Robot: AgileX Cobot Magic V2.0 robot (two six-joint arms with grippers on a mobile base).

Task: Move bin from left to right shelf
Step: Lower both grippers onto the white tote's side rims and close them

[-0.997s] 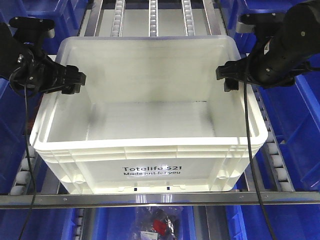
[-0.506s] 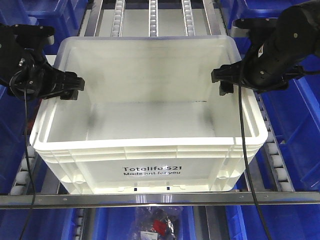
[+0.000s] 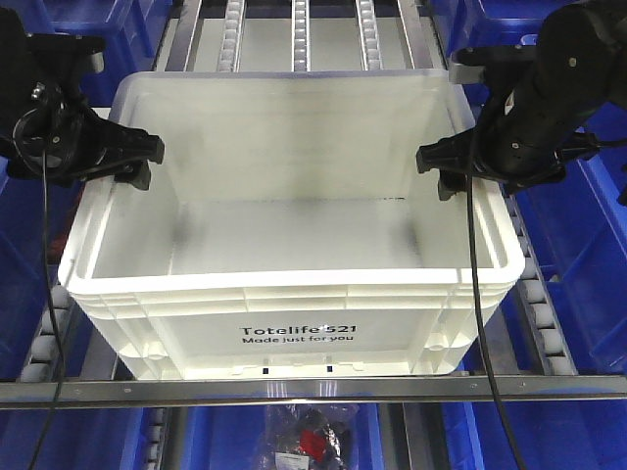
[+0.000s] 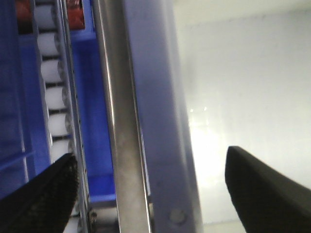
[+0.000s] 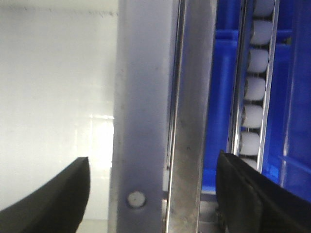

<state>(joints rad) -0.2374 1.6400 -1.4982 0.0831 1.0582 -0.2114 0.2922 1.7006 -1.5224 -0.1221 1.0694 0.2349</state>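
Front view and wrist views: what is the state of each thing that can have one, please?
bin: upright, open-topped, empty, resting on the roller shelf.
left gripper: open, fingers either side of the bin's left wall, not touching it.
right gripper: open, fingers either side of the right wall, not touching it.

The left claw (image 4: 148, 162) gapes wide astride the bin (image 4: 243, 77) wall, beside white rollers (image 4: 51, 73).
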